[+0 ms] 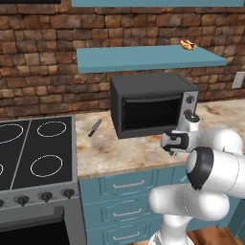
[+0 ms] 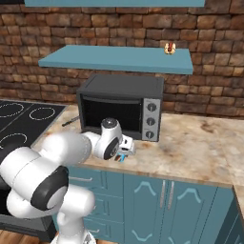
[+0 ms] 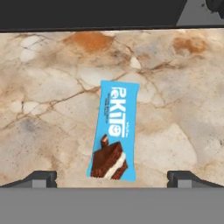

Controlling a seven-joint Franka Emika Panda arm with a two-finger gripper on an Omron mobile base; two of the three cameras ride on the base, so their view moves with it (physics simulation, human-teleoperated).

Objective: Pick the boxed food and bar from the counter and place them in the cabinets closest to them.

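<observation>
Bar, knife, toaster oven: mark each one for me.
bar [image 3: 113, 131]: hand view, middle of the blue wrapper, flat on the counter.
knife [image 1: 95, 128]: left base view, on the blade, left of the oven.
toaster oven [image 2: 113, 112]: right base view, on its dark glass door.

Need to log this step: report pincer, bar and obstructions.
Pincer open, above the bar. Bar flat on the counter, not gripped. Nothing between the fingertips but the bar.

Arm hides most of the bar [image 2: 122, 157] in both base views
</observation>
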